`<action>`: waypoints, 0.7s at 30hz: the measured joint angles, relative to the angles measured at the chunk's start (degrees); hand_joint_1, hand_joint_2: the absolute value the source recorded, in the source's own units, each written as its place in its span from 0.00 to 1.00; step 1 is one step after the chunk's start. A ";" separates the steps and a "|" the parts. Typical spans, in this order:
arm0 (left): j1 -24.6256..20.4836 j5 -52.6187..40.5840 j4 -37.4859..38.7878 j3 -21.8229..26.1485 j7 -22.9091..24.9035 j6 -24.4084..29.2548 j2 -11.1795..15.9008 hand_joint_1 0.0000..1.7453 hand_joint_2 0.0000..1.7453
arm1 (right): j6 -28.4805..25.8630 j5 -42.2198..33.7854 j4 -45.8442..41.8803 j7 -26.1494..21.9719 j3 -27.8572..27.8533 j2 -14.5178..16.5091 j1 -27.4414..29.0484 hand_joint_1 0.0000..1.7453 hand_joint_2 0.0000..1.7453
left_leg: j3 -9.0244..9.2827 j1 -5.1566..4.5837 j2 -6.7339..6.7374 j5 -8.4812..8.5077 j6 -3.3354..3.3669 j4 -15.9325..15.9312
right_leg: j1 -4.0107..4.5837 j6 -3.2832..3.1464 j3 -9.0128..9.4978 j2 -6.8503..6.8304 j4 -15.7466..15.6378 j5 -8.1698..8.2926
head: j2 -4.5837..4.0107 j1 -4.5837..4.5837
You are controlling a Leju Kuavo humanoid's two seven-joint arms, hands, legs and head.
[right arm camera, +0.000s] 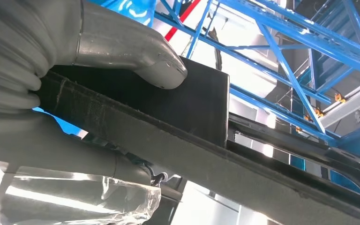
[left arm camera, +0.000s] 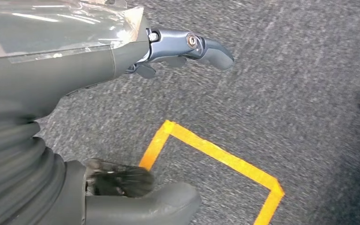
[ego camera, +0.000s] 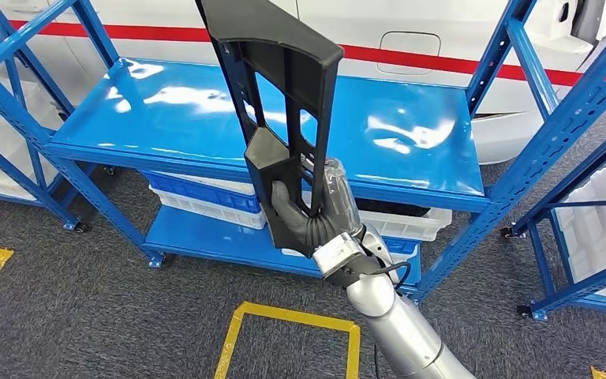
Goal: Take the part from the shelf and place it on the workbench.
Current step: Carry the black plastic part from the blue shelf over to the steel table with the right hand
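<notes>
The part [ego camera: 284, 87] is a long black plastic piece with open slots and a boxy lower end. It stands nearly upright in front of the blue shelf [ego camera: 166, 110], reaching past the top of the head view. My right hand [ego camera: 316, 217] grips it at the lower end, fingers through a slot. In the right wrist view the grey thumb [right arm camera: 122, 47] presses on the part [right arm camera: 201, 103]. My left hand [left arm camera: 51, 117] hangs over grey carpet, its fingers [left arm camera: 187, 47] spread away from the thumb, holding nothing.
The shelf's glossy top board is bare; blue and white crates [ego camera: 205, 197] sit on its lower level. More blue racks stand left [ego camera: 8, 87] and right [ego camera: 584, 118]. Yellow tape [ego camera: 292, 320] marks a square on the carpet. A white vehicle body with a red stripe [ego camera: 410, 31] is behind.
</notes>
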 joint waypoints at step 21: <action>1.27 -0.26 0.04 0.07 0.04 -0.01 -0.15 0.00 1.00 | -0.60 0.27 -0.23 -0.39 -0.04 -0.64 2.84 1.00 1.00 | 7.33 -1.15 0.24 8.79 3.24 -16.08 | 0.75 3.06 3.19 0.00 1.19 -2.69 | 0.00 0.16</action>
